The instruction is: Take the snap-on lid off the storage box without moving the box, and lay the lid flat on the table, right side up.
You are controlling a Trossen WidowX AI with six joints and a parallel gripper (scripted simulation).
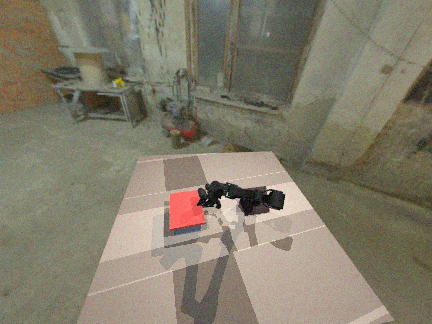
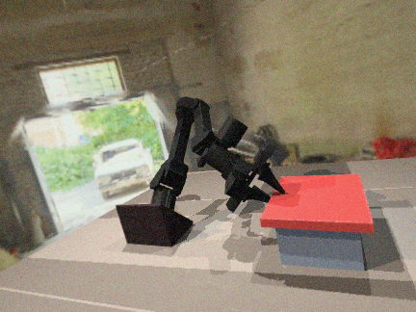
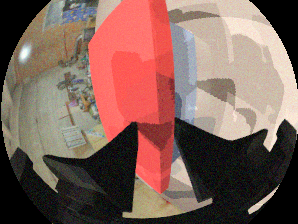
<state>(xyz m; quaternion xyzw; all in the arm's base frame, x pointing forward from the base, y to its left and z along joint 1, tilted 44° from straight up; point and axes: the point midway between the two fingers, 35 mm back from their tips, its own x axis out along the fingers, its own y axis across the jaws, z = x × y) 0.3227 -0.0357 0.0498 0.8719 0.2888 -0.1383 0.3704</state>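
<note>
Now the jaws of the gripper (image 1: 201,200) (image 2: 277,196) (image 3: 156,122) are clamped on the near edge of the red snap-on lid (image 1: 187,210) (image 2: 320,202) (image 3: 132,75), one fingertip against its top face and the other under its rim. The lid lies right side up over the blue-grey storage box (image 1: 188,229) (image 2: 322,247) (image 3: 186,75), its rim reaching out past the box walls. The box stands upright on the table (image 1: 290,270) (image 2: 193,284) (image 3: 240,55). Behind the gripper, the black arm (image 1: 235,191) (image 2: 180,144) bends up and back down to its dark wedge-shaped base (image 1: 247,209) (image 2: 144,226), which sits on the same table, apart from the box.
</note>
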